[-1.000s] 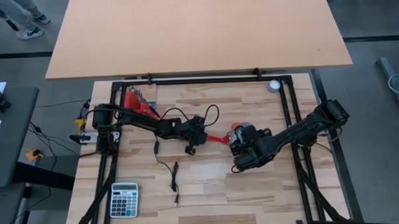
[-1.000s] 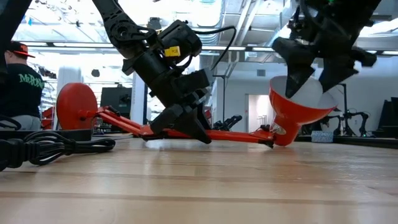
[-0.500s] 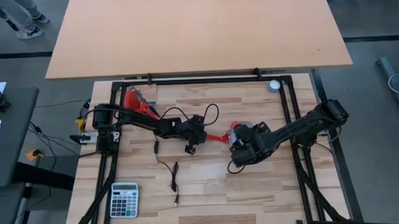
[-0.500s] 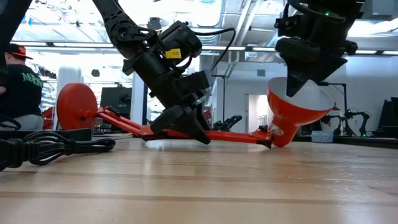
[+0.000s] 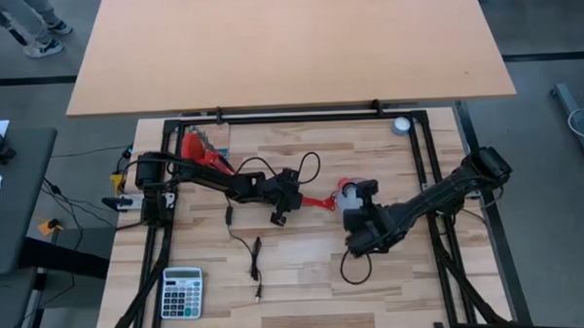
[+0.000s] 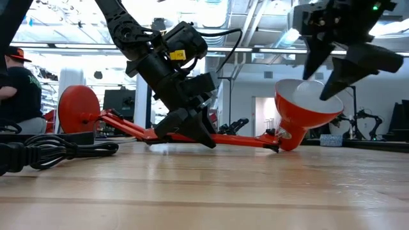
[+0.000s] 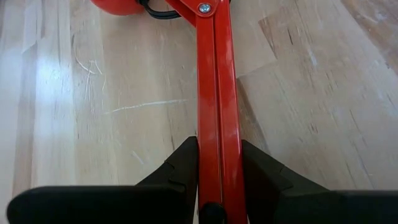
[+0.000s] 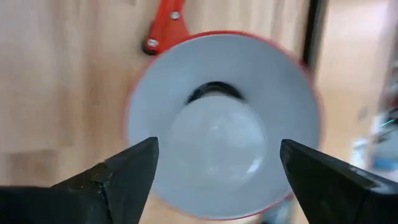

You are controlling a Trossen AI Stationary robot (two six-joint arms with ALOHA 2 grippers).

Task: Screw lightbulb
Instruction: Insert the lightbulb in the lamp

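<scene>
Above the lamp shade point(image 8: 224, 124), right gripper point(image 8: 217, 174) with fingers spread wide apart, nothing between them, bulb framed in the gap. Lightbulb point(image 8: 214, 140) seated inside the shade, its round white end facing the wrist camera, base hidden in the dark socket behind it; how far threaded, impossible to tell. In the low view, right gripper point(image 6: 332, 86) just over the tilted shade point(image 6: 303, 115), fingertips near its rim.

Further along the table, left gripper point(image 7: 217, 168) clamped on the red lamp arm point(image 7: 214, 93), pinning it down to the wood; same hold visible from above point(image 5: 283, 195), with the lamp's round base point(image 6: 78, 108) beyond.

Risks, as a judgement: bulb only loosely started, then tipping or dropping out of the slanted shade; fingers closing off-centre and knocking the shade's rim, twisting the lamp on its joint; left clamp slipping along the smooth arm under the turning force, letting the whole lamp swing.

Shade as the only container: one bulb inside, nothing else visible.
</scene>
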